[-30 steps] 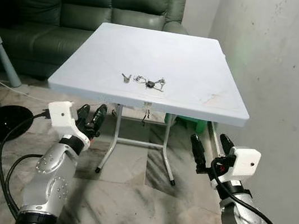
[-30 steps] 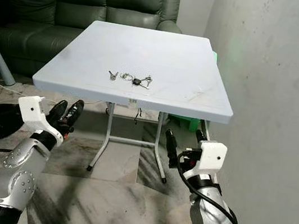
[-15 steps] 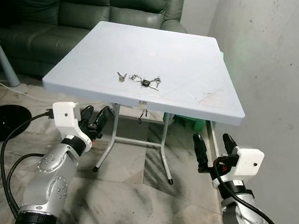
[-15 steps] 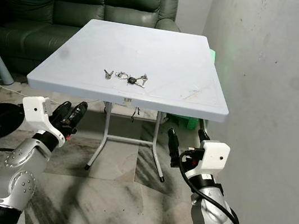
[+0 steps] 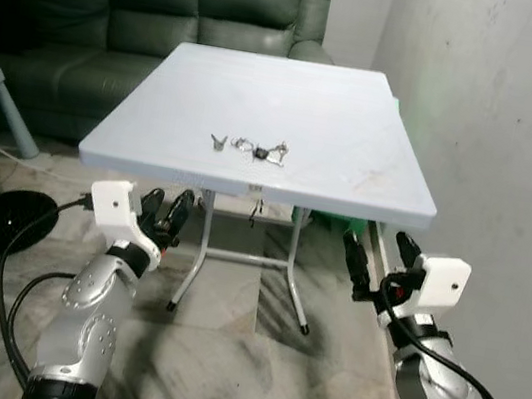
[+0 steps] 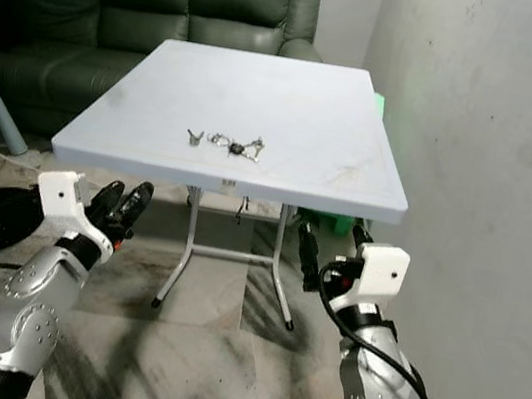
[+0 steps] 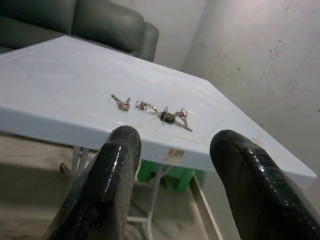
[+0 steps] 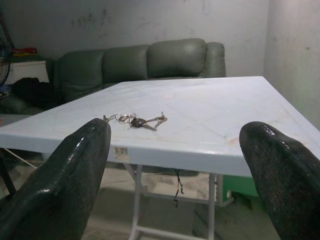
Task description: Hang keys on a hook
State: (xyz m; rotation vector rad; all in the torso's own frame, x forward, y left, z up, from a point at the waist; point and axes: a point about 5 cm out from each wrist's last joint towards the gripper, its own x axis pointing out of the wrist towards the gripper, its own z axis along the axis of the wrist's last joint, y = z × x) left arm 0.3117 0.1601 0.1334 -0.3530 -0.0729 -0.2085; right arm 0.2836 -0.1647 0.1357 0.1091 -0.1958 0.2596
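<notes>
Now the keys [image 5: 251,147] lie near the front edge of the worktop [image 5: 339,120], both open end effectors, left [image 5: 165,212] and right [image 5: 376,258], wait in front of it, so reaching forward comes next.

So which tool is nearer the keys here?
Left, though not by much. The left tool sits in front of the table's front edge, just left of the keys; the right tool hangs about as high, off toward the table's right front corner.
</notes>
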